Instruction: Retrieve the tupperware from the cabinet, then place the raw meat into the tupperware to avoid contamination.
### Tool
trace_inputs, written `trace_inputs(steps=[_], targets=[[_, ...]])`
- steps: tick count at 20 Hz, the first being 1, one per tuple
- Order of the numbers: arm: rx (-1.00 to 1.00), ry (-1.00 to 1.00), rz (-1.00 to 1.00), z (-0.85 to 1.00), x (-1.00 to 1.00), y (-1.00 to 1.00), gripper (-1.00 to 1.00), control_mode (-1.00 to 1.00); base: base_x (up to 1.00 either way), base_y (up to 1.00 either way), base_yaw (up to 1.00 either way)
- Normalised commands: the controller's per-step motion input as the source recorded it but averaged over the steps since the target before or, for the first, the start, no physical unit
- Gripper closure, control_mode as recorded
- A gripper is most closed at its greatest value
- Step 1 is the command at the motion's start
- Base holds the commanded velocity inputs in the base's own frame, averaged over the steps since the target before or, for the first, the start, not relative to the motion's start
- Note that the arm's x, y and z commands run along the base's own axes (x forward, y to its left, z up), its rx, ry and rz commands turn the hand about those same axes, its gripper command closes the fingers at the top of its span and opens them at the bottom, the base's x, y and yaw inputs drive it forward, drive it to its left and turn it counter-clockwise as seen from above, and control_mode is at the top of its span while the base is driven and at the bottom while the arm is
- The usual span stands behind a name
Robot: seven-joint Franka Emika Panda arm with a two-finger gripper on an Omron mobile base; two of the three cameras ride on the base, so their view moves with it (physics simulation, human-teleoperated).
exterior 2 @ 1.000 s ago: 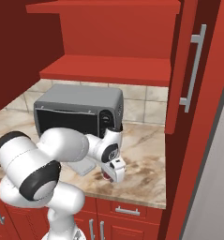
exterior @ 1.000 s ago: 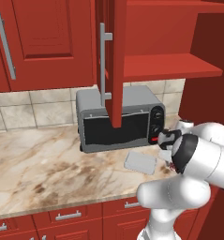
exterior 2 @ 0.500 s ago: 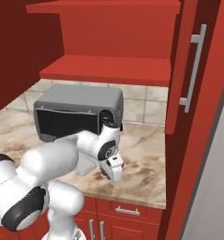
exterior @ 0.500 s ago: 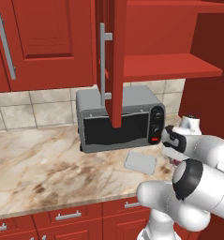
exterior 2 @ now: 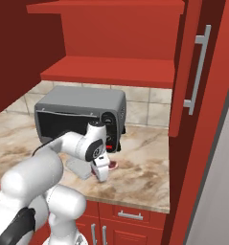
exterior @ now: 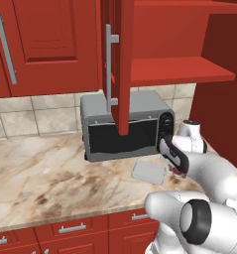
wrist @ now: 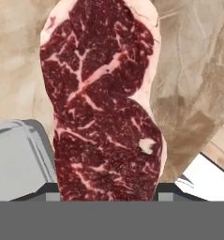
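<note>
My gripper (exterior 2: 102,172) reaches down to the marble counter in front of the toaster oven, its jaws closed on the raw meat (wrist: 104,108), a dark red marbled slab that fills the hand view between the fingertips. A pink edge of the raw meat (exterior 2: 114,165) shows beside the hand. The tupperware (exterior: 148,171), a shallow whitish-grey container, lies on the counter just left of the gripper (exterior: 173,167); its corner (wrist: 15,159) appears beside the meat. The cabinet (exterior: 121,64) stands open above, its red shelf (exterior 2: 111,69) bare.
A grey toaster oven (exterior: 122,129) stands against the tiled wall right behind the hand. The open cabinet door (exterior 2: 195,67) hangs over the counter's right side. Marble counter (exterior: 35,173) stretches to the left, with red drawers (exterior: 70,229) below.
The arm's elbow has swung down and towards the base. The hand, still holding the meat, has shifted slightly towards the tupperware.
</note>
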Motion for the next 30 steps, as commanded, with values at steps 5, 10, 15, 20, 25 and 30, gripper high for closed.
trace_inputs(steps=[5, 10, 15, 20, 25, 30], targets=[[0.00, 0.00, -0.12, 0.05, 0.13, 0.43, 1.00, -1.00, 0.00, 0.00, 0.00], [0.00, 0.00, -0.04, 0.05, 0.13, 0.38, 1.00, -1.00, 0.00, 0.00, 0.00], [-0.07, 0.05, 0.06, 0.06, 0.04, 0.23, 1.00, -1.00, 0.00, 0.00, 0.00], [-0.07, 0.05, 0.21, 0.09, 0.00, 0.06, 1.00, -1.00, 0.00, 0.00, 0.00], [-0.05, 0.04, 0.37, 0.07, -0.01, 0.00, 1.00, -1.00, 0.00, 0.00, 0.00], [-0.03, 0.03, 0.47, 0.03, -0.05, 0.00, 1.00, -1.00, 0.00, 0.00, 0.00]])
